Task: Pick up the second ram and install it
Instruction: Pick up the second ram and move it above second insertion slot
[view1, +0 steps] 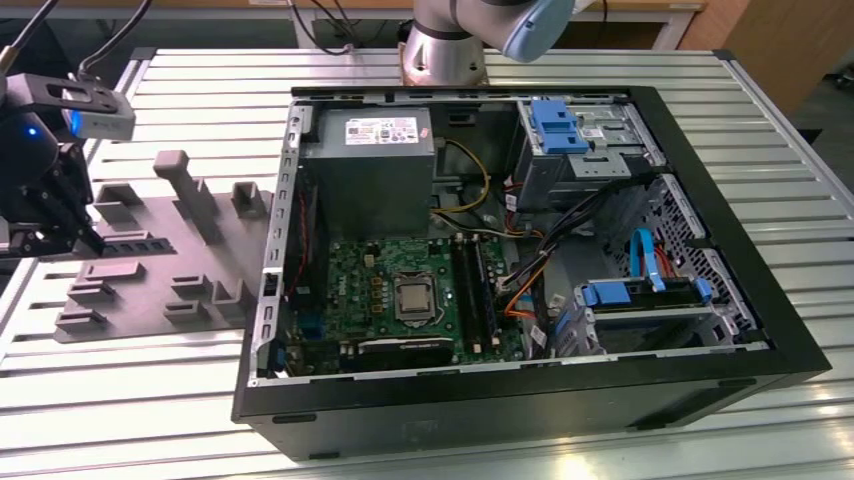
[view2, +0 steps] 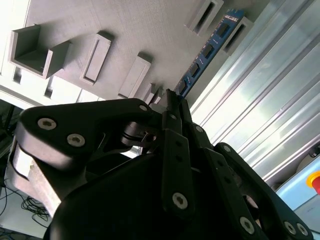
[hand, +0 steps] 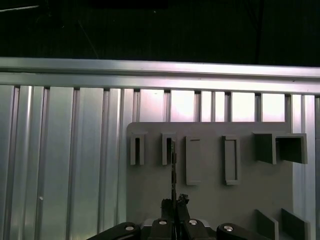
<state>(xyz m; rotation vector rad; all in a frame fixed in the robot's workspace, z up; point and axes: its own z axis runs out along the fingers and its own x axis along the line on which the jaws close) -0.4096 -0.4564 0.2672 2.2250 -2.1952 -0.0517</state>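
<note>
Presently the computer case lies well apart from the claw. The grey tray sits beneath the claw, which appears pinched on the near end of the blue memory stick. The stick is apparently lifted from its holders, and installation is not yet done.

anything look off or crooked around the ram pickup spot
Nothing stands out. The second ram runs straight and looks intact above the grey fixture plate, with the end effector closed on its end.
</note>
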